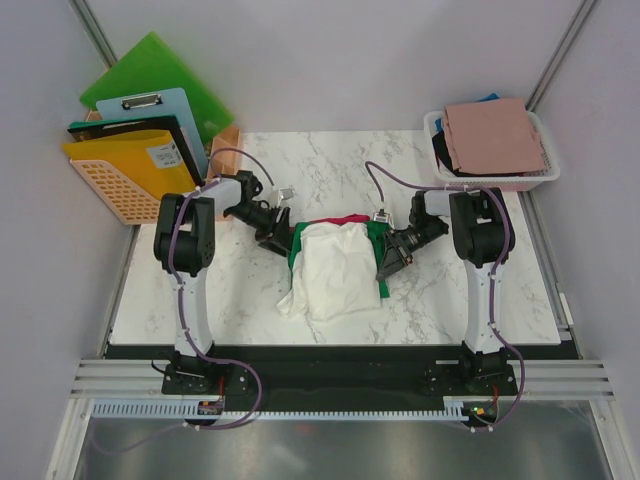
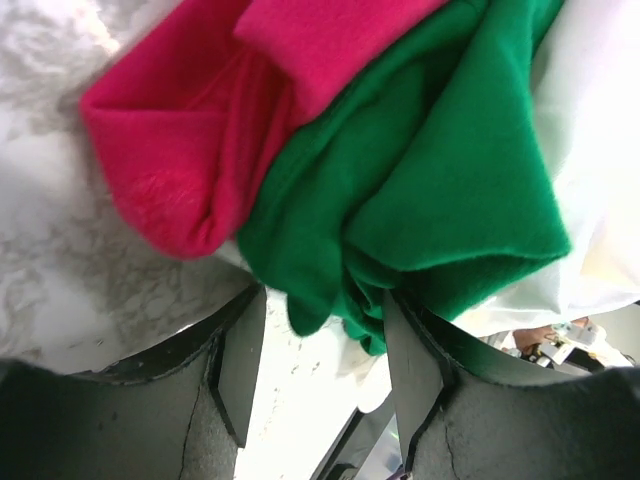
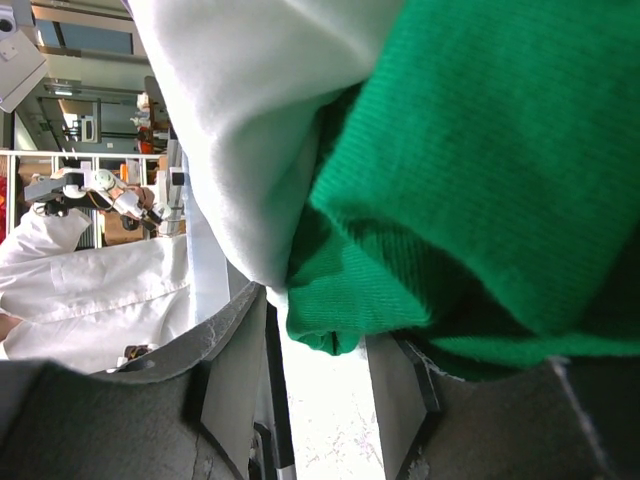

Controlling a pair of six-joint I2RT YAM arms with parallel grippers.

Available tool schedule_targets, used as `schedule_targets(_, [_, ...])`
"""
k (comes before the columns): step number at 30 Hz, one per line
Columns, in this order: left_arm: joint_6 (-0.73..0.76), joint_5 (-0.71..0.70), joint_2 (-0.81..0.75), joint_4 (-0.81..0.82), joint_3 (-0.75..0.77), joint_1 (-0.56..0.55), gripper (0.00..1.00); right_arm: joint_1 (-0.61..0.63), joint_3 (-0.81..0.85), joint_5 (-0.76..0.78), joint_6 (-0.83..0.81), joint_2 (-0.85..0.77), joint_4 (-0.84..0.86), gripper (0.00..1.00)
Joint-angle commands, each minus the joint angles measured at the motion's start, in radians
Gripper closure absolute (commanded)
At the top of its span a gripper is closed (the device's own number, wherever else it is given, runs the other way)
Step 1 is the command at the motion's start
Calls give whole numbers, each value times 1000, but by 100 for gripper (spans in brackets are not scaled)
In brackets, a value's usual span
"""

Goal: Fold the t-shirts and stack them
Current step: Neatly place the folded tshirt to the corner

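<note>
Left gripper, jaws parted, a hem of the green t-shirt hanging loose between them, at 10 o'clock of the heap. Right gripper, at 3 o'clock, has a green fold between its jaws; pinched or merely resting, the view cannot tell. The cream-white t-shirt tops the heap mid-tabletop, with the red t-shirt peeking out at 12 o'clock.

Black-and-white arms with purple cables
</note>
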Motion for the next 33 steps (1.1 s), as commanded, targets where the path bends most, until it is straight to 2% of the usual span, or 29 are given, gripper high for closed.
schedule_targets(1, [-29, 38, 27, 35, 22, -17, 42, 3, 12, -33, -60, -3, -106, 50])
schedule_targets(4, [-39, 65, 18, 32, 15, -44, 43, 3, 11, -33, -61, 7, -106, 50])
schedule_targets(5, [-37, 77, 16, 29, 13, -51, 52, 3, 12, -41, -61, 10, -108, 53])
schedule_targets(6, [-39, 91, 18, 27, 10, -68, 71, 3, 17, -49, -60, 17, -106, 72])
schedule_targets(7, [-39, 91, 18, 27, 10, -76, 71, 5, 22, -49, -60, 20, -106, 73])
schedule_targets(8, [-37, 98, 19, 25, 9, -82, 87, 5, 25, -50, -57, 21, -108, 99])
schedule_targets(10, [-30, 98, 19, 21, 4, -94, 98, 5, 34, -47, -50, 21, -106, 100])
schedule_targets(18, [-2, 134, -43, -16, -11, -96, 98, 3, 32, -10, -46, 0, -106, 99])
schedule_targets(19, [6, 132, -53, -16, -17, -96, 98, 2, 31, -7, -49, -3, -106, 89])
schedule_targets(20, [10, 124, -54, -17, -24, -96, 98, -1, 26, -4, -55, -8, -106, 52])
schedule_targets(21, [15, 117, -56, -22, -33, -96, 98, -9, 20, -3, -61, -14, -106, 33])
schedule_targets(22, [29, 102, -54, -25, -37, -96, 98, -13, 8, 2, -66, -28, -106, 3])
schedule_targets(33, [40, 111, -42, -13, -56, -96, 98, -90, -14, 74, -69, -26, -99, 2])
